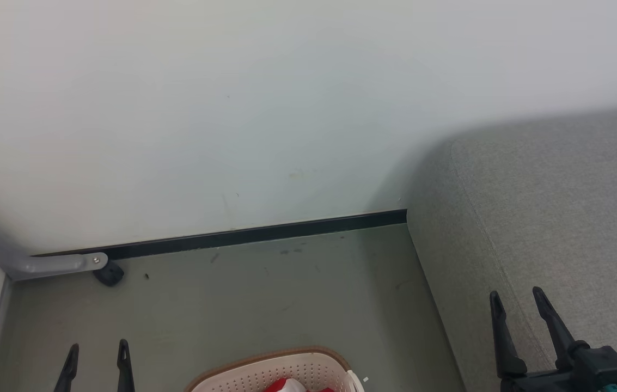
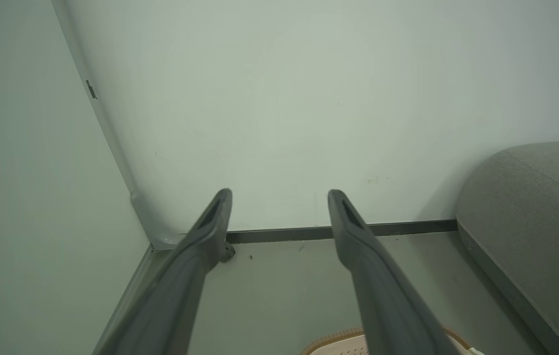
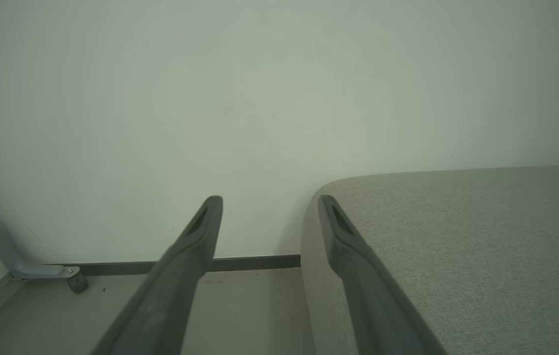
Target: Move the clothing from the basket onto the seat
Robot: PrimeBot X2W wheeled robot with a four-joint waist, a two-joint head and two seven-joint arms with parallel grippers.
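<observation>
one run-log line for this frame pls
left gripper: open, empty | right gripper: open, empty | clothing: in basket | seat: visible part bare

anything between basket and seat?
Bare floor in the head view, apart from a tiny white scrap right by the basket, up to the seat.

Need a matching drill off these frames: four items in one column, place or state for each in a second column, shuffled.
Column 1
1. basket
2. clothing
3. seat
4. right gripper

Column 2
A. open and empty, lower right of the head view
B. on the floor, bottom middle of the head view
C. red and white, lying inside the basket
D. grey fabric, on the right by the wall

Pairs: 1-B, 2-C, 3-D, 4-A
</observation>
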